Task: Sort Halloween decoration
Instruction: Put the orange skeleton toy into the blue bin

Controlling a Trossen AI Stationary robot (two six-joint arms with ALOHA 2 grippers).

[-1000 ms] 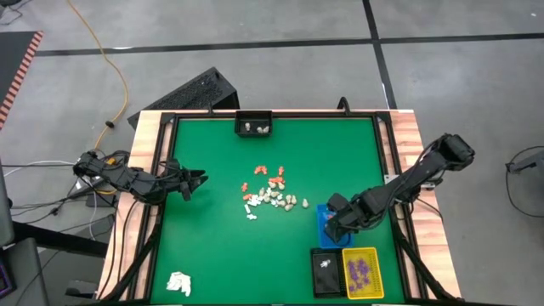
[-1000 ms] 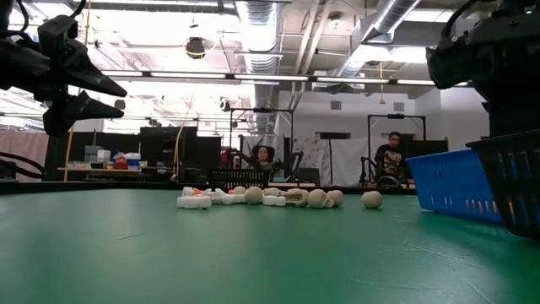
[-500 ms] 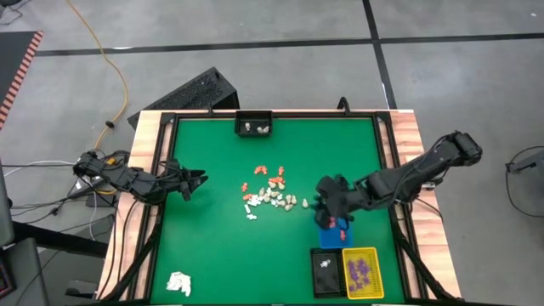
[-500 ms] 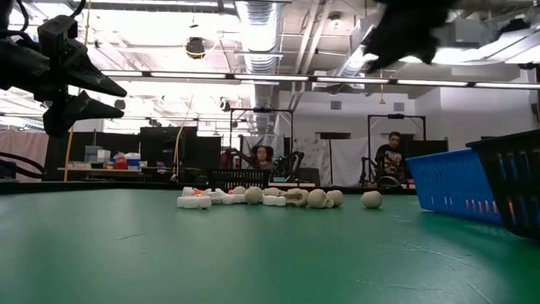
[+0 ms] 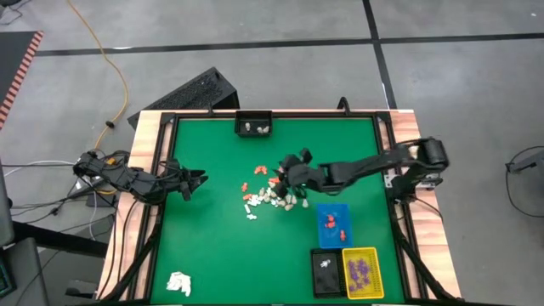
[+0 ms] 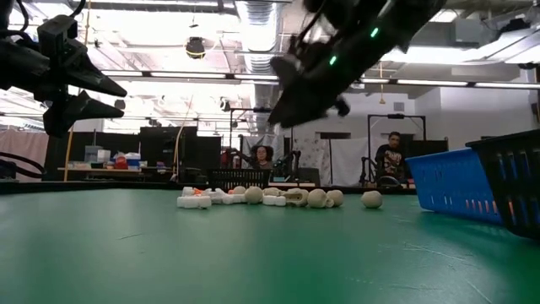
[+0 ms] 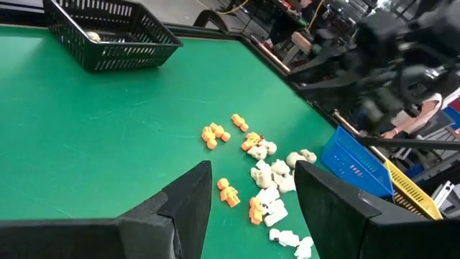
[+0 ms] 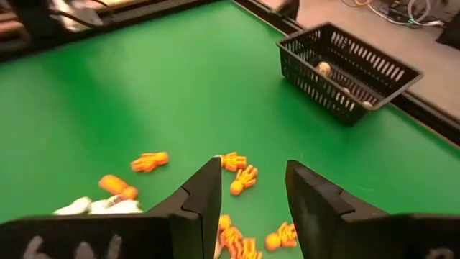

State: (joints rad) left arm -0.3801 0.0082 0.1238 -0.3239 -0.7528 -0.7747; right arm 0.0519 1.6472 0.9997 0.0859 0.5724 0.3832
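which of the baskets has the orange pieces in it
The blue basket, right of the central pile. The yellow basket holds purple pieces, and both black baskets hold pale ones.

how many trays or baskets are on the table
4: a black basket at the far edge's middle, a blue tray right of the pile of figurines, and a black tray beside a yellow tray at the near edge. None looks hidden.

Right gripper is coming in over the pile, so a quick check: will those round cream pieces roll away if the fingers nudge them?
Probably yes. The cream pieces look ball-shaped in the low view and sit loose on the smooth green table, so a nudge would likely roll them. They look small and likely light. The right gripper hovers open above the pile; a straight-down approach seems safer.
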